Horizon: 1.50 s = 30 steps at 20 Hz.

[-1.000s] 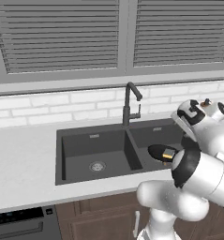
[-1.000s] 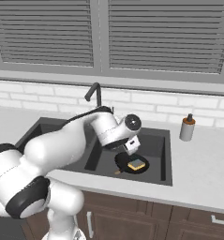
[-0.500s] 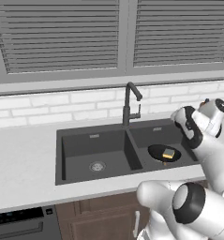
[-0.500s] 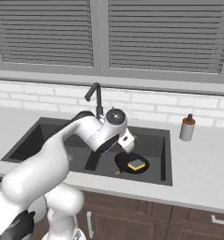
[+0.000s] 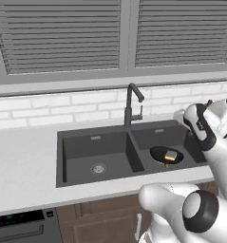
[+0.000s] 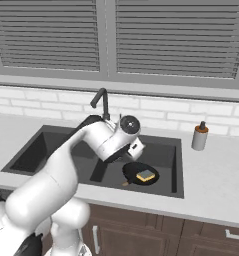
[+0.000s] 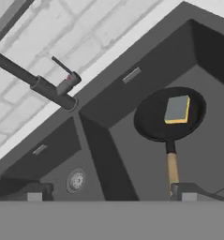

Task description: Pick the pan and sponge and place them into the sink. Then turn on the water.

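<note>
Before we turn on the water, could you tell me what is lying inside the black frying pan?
The round black frying pan in the dark grey sink's right basin holds the small grey-green and yellow sponge, lying flat. The pan floor beneath the sponge and the basin's drain are covered.

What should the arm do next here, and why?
Probably swing the open gripper toward the soap bottle. The sponge already lies in the pan, which sits in the sink right basin, and no water runs yet.
</note>
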Motion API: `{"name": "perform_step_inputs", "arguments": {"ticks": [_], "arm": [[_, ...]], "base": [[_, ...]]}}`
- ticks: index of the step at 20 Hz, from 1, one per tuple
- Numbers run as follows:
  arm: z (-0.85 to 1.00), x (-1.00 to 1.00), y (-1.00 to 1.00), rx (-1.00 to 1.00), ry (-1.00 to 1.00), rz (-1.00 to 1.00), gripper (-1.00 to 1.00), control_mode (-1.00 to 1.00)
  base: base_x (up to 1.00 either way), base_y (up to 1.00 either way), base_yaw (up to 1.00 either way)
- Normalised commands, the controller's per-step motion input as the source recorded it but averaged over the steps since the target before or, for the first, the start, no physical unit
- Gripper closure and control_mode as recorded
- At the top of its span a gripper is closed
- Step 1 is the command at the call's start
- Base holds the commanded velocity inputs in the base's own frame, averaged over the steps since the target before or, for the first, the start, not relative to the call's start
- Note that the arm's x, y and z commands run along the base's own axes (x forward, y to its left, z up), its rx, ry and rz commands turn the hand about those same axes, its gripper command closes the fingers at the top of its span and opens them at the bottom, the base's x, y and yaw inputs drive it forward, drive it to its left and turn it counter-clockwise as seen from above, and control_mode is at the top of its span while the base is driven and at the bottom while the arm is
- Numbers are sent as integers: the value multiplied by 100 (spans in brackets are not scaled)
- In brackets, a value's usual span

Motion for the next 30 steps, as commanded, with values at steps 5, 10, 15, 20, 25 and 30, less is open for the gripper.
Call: {"name": "perform_step_inputs", "arguments": {"ticks": [5,10,15,20,25,30], "arm": [[24,0,1,38,20,3,-100,-100],[0,-2,6,42,22,11,-100,-100],[-15,-1,16,34,11,3,-100,-100],[-14,-1,8,34,0,-6,-100,-100],[-21,-6,31,27,0,-35,-100,-100],[-10,-3,60,12,0,-53,-100,-100]], "base": [[0,0,0],[0,0,0],[0,0,0],[0,0,0],[0,0,0],[0,0,0]]}}
